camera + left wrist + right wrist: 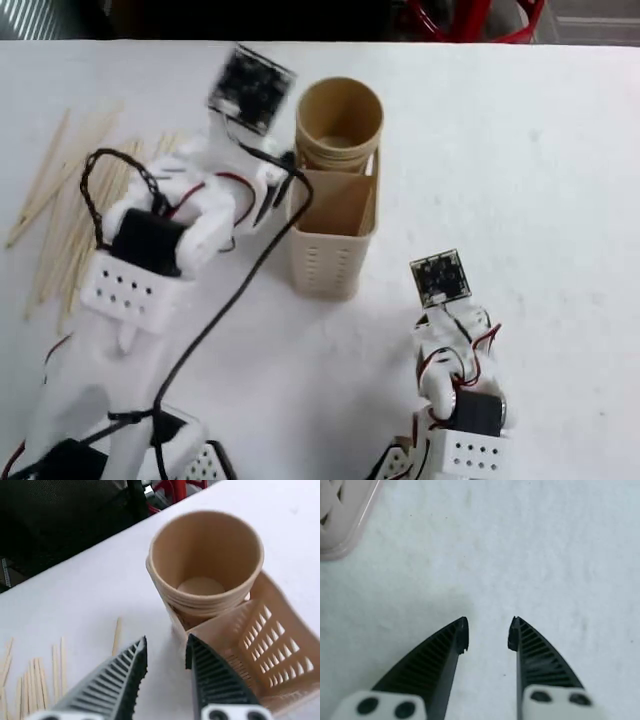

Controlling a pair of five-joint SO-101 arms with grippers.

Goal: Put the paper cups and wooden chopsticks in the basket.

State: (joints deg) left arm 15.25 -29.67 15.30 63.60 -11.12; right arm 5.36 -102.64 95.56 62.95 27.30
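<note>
- Right jaws: slightly parted, empty, over the tabletop point(545, 540).
- Left jaws: slightly parted, empty, just beside the basket point(325, 260).
- Paper cups point(339, 120) stacked upright in the basket's far end.
- Wooden chopsticks point(50, 200) scattered on the tabletop, partly hidden by the left arm point(150, 240).

Paper, wood and plastic on a matt white worktop point(540, 180).
The nested cups point(207, 560) are tan paper, dull, with smooth walls and rolled rims. The basket point(330, 255) is beige plastic with a faint sheen, its walls pierced by small slots. The chopsticks point(60, 230) are bare pale wood, unvarnished. The worktop looks finely grainy up close. The left pincer point(166, 647) and the right pincer point(488, 630) have black plastic fingers, ridged on the inner faces, set in matt white plastic bases. A black cable point(230, 300) looks smooth and slightly glossy.
</note>
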